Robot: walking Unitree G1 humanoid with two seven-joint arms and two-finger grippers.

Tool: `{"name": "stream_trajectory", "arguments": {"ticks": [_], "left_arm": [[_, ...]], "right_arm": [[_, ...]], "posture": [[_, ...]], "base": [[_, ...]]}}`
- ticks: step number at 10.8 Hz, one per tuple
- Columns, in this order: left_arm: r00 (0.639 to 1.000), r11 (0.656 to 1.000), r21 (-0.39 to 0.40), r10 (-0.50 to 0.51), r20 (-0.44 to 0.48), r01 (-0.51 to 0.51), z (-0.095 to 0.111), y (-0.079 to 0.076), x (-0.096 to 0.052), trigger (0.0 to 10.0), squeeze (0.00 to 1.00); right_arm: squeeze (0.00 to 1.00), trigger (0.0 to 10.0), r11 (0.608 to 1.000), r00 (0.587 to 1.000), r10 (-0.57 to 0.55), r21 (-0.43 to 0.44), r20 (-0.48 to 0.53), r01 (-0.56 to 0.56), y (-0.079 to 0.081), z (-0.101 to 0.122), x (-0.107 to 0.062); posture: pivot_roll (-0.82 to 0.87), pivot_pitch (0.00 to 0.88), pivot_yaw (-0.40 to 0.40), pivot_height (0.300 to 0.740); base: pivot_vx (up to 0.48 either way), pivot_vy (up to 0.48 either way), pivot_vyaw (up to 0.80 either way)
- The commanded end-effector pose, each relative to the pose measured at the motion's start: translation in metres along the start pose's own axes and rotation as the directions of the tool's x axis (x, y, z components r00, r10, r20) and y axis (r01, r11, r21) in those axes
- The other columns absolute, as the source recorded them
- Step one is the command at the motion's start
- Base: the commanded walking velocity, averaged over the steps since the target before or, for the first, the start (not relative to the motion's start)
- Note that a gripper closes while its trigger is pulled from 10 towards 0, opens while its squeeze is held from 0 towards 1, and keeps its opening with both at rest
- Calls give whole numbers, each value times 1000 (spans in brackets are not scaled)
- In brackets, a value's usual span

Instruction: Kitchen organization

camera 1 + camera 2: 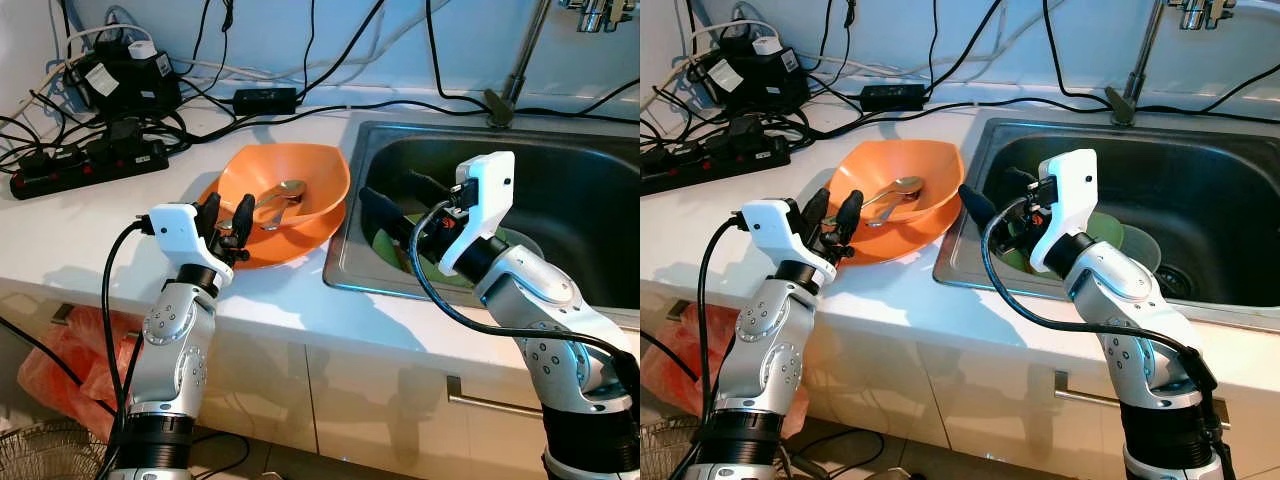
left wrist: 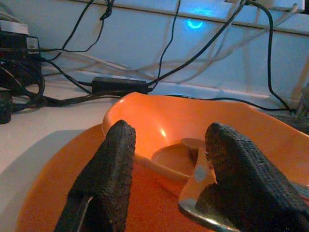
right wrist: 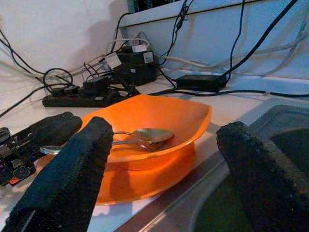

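Silver jointed arms, white wrist housings, black cables, black textured fingers.

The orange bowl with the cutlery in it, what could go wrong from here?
1. The left pincer is open around the handle ends of the spoon; a poor grip could lever the orange bowl off the orange plate.
2. Bowl and plate sit near the sink edge, so a nudge might tip them in.
3. The power strip and cables lie close by.
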State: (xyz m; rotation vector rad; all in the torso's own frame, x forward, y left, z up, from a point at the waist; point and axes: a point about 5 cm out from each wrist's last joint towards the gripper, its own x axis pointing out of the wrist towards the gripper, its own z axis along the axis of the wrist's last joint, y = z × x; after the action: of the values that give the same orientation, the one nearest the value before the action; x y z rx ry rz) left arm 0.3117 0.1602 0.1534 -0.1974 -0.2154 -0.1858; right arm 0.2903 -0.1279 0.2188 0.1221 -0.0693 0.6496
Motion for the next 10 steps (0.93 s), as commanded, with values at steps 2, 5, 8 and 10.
{"name": "stream_trajectory", "arguments": {"ticks": [2,5,8,10], "left_arm": [[1000,1000,-9,-5,11,5,3,0,3,0,0],[1000,1000,-27,-7,17,7,7,-1,5,0,0],[1000,999,-43,-9,28,10,12,0,6,0,0],[1000,998,-69,0,28,2,12,0,7,0,0]], "right_arm": [[0,10000,1000,1000,3,-6,15,-3,1,5,2],[0,10000,1000,1000,-5,0,16,5,2,3,2],[0,10000,1000,1000,-6,8,17,6,3,1,2],[0,10000,1000,1000,-9,10,16,9,3,1,1]], "posture": [[25,39,78,740],[31,42,87,740],[34,44,93,740],[31,45,92,740]], "base": [[0,0,0],[0,0,0],[0,0,0],[0,0,0]]}}
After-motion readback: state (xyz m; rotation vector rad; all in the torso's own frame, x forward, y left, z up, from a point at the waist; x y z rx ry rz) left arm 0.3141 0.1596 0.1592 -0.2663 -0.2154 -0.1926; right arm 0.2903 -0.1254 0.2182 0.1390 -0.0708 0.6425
